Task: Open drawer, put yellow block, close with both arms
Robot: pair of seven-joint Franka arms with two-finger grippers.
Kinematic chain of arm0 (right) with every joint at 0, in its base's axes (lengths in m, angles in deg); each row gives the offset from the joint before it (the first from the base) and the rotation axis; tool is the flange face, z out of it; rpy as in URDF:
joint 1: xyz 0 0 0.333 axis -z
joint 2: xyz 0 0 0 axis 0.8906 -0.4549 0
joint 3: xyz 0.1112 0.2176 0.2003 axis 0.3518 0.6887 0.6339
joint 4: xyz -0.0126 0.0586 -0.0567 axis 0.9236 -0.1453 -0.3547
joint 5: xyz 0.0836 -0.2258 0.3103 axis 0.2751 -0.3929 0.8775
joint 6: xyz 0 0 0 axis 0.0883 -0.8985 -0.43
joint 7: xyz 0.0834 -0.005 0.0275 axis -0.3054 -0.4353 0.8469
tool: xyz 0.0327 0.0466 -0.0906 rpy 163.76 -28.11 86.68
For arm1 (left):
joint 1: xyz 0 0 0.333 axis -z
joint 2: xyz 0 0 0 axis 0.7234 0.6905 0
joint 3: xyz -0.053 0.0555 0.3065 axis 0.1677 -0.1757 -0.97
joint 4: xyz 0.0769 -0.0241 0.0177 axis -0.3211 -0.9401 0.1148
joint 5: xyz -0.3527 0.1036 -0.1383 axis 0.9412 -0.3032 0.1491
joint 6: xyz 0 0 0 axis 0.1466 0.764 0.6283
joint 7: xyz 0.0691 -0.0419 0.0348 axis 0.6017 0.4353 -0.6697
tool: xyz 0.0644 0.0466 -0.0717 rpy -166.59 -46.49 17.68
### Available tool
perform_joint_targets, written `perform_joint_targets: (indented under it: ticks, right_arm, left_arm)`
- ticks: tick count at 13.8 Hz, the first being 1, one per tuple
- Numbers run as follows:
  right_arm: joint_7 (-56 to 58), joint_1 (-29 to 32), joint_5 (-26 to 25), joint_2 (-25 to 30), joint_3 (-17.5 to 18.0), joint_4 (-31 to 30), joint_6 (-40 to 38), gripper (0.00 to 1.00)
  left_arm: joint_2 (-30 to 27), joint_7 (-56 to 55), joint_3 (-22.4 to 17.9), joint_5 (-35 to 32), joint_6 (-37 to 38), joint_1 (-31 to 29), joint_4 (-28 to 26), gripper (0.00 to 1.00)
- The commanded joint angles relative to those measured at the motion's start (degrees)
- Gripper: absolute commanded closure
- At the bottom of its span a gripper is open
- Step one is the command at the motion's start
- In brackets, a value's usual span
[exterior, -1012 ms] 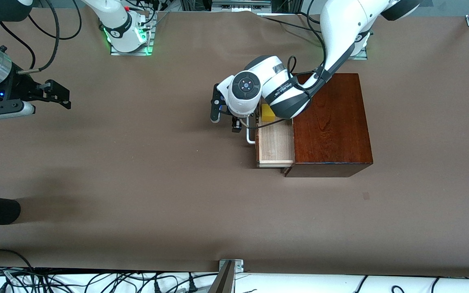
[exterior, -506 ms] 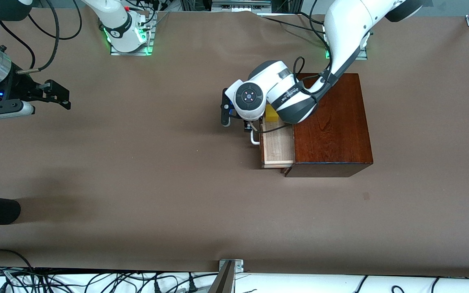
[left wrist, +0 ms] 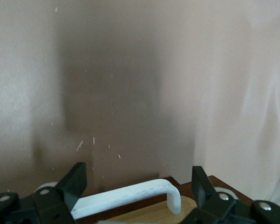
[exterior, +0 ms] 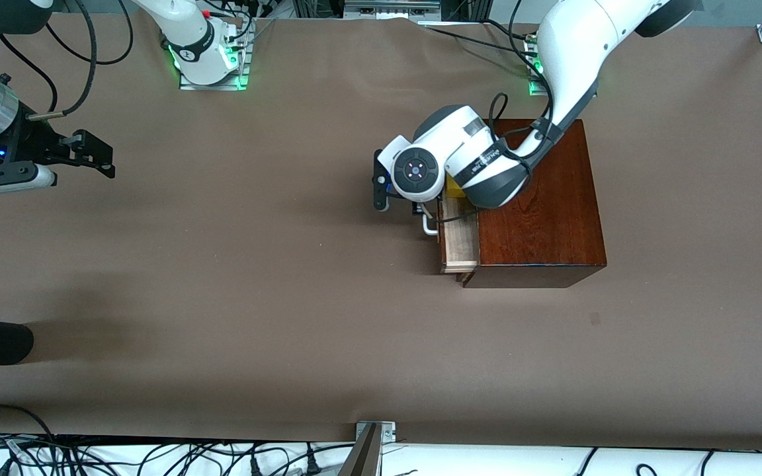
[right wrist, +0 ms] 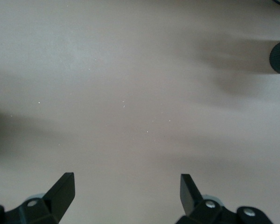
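Straddling the drawer's (exterior: 458, 239) handle (left wrist: 130, 198), left hand (left wrist: 139, 186) gapes; right hand (right wrist: 126, 193) waits, released.

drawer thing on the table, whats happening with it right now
The left end effector, fingers open, is at the white handle of the drawer, which has slid most of the way into the wooden box. The yellow block sits inside. The right end effector waits open over bare table toward the right arm's end.

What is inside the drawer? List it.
A corner of the yellow block shows in the drawer, with bare wood floor nearer the camera. The left end effector and wrist cover the rest; the box hides the tray's inner part.
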Motion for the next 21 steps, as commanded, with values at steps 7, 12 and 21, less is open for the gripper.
perform_joint_targets:
  ticks: [7, 12, 21]
  right_arm:
    - [-0.9, 0.7, 0.7, -0.3, 0.2, 1.0, -0.3, 0.0]
    - [-0.9, 0.7, 0.7, -0.3, 0.2, 1.0, -0.4, 0.0]
    - [-0.4, 0.6, 0.9, -0.3, 0.2, 1.0, -0.1, 0.0]
  left_arm:
    - [-2.5, -0.2, -0.9, -1.7, 7.4, -4.9, -0.9, 0.0]
    - [-8.3, -2.4, -0.2, -0.6, 6.7, -5.0, 0.2, 0.0]
    - [-16.1, -1.3, -3.0, -2.8, 9.8, -18.7, 15.1, 0.0]
